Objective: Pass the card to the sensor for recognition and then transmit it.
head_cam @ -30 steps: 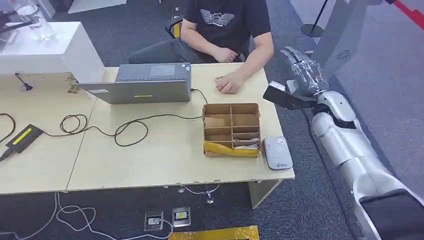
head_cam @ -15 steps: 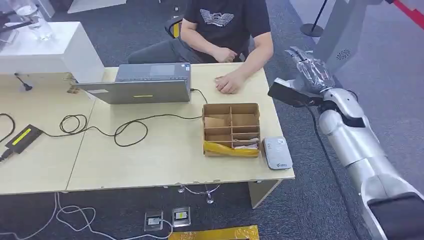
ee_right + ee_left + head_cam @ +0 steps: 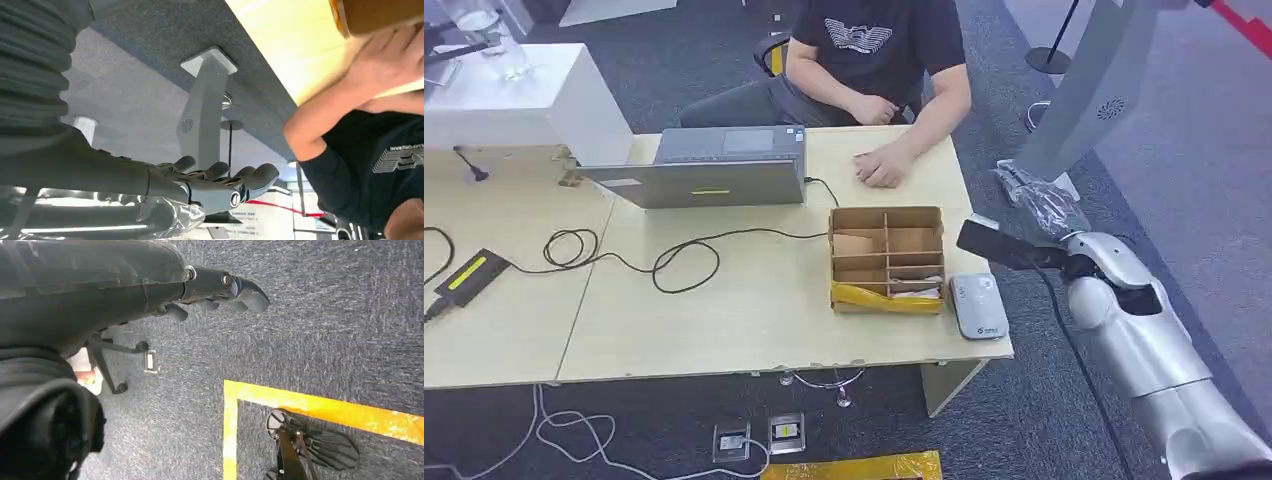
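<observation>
Head view: my right hand (image 3: 1036,203) off the table's (image 3: 724,310) edge at 3 o'clock, fingers apart, holding nothing, card reader (image 3: 979,305) at 5 o'clock of divided box (image 3: 887,257), card itself indistinguishable, left wrist view: my left hand (image 3: 220,290) empty, fingers loosely apart over carpet, right wrist view: my fingers (image 3: 250,177) spread, person's forearm (image 3: 325,115) at 2 o'clock.

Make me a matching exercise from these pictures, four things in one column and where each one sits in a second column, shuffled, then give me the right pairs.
Things:
1. Laptop
2. Sensor
3. Cardboard box
4. Right robot hand

Places:
A. Off the table, over the carpet past its right edge
B. Between the laptop's cable and the sensor
C. At the table's far edge, left of the person's hand
D. At the table's near right corner

Pairs: 1-C, 2-D, 3-B, 4-A
</observation>
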You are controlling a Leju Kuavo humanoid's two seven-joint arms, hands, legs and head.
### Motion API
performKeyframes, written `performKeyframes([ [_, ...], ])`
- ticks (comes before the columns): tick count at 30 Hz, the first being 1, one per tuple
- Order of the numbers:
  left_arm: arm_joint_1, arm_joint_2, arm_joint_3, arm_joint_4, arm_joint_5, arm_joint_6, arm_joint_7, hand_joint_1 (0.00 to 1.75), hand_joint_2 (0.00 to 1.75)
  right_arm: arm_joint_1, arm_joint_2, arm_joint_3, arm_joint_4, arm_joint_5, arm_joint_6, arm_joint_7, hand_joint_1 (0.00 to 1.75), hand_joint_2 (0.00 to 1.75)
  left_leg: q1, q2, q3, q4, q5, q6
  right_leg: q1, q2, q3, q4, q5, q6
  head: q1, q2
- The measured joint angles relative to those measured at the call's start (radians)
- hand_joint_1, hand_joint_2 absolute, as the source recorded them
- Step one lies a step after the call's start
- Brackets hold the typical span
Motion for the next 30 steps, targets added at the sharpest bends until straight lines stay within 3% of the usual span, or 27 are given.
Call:
performKeyframes([
  [5,-0.001,0.000,0.000,0.000,0.000,0.001,0.000,0.00,0.00,0.044,-0.031,-0.021,-0.107,-0.001,0.016,0.009,0.00,1.75,0.000,0.001,0.001,0.000,0.000,0.000,0.000,0.001,0.000,0.000,0.000,0.000,0.000,0.000],
  [10,0.000,-0.001,0.000,0.000,0.003,0.003,0.000,0.00,0.00,0.153,-0.059,-0.067,-0.238,-0.008,0.040,0.075,0.00,1.75,0.000,0.000,0.000,0.000,0.000,0.000,0.000,-0.001,0.001,0.000,0.000,0.000,0.000,0.000],
  [17,-0.001,-0.003,0.000,0.000,0.006,0.011,0.000,0.00,0.00,0.275,-0.065,-0.114,-0.382,-0.011,0.031,0.111,0.00,1.75,0.000,0.001,0.000,0.000,-0.001,0.000,0.000,0.001,0.000,0.000,-0.001,-0.001,0.000,0.000],
  [24,-0.002,-0.003,0.000,0.000,0.006,0.013,0.000,0.00,0.00,0.390,-0.045,-0.123,-0.444,-0.016,-0.022,0.129,0.00,1.75,0.000,0.001,0.000,-0.001,-0.001,0.000,0.000,0.000,0.001,0.000,-0.001,-0.001,0.000,0.000],
  [30,-0.006,-0.009,-0.002,0.000,0.002,0.015,0.003,0.00,0.00,0.421,0.028,-0.093,-0.434,0.066,-0.111,0.144,0.00,1.75,0.001,0.001,0.000,-0.001,0.000,0.000,0.001,0.000,0.001,0.000,-0.002,-0.002,0.000,0.000],
])
